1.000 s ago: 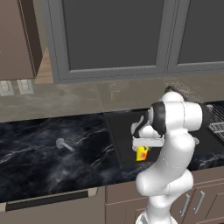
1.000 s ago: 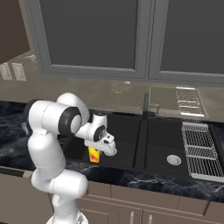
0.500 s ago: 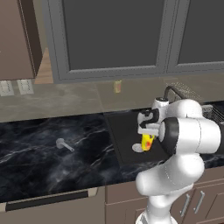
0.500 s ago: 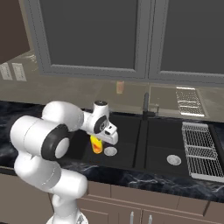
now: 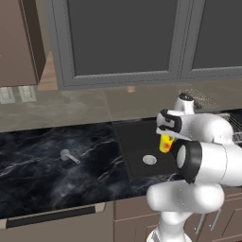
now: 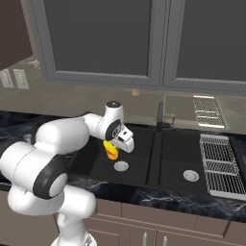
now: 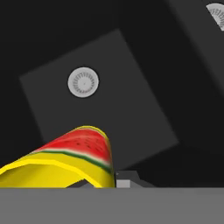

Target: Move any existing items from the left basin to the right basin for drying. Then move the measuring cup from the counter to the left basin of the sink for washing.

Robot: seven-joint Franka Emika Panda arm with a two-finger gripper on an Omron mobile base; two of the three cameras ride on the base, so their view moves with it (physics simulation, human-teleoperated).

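A small yellow cup [image 5: 165,143] with a red, watermelon-like face hangs above the left basin [image 5: 137,142], and my gripper [image 5: 166,138] is shut on it. From the right base the cup [image 6: 111,150] sits under the gripper [image 6: 114,145], over the left basin [image 6: 98,163] and just left of its silver drain [image 6: 121,166]. The hand view has the yellow cup at the bottom, with the left basin's floor [image 7: 118,100] and drain [image 7: 83,82] below. The right basin [image 6: 178,149] lies across the divider. The measuring cup [image 5: 68,156] rests on the black marble counter [image 5: 38,175].
A dark faucet [image 6: 161,115] stands behind the divider between the two basins. A wire dish rack [image 6: 218,166] sits right of the right basin. Grey wall cabinets [image 5: 118,38] hang above the backsplash.
The arm has swung and lifted the yellow cup up from near the left basin's front edge, back and slightly right over the basin. The grip has stayed shut.
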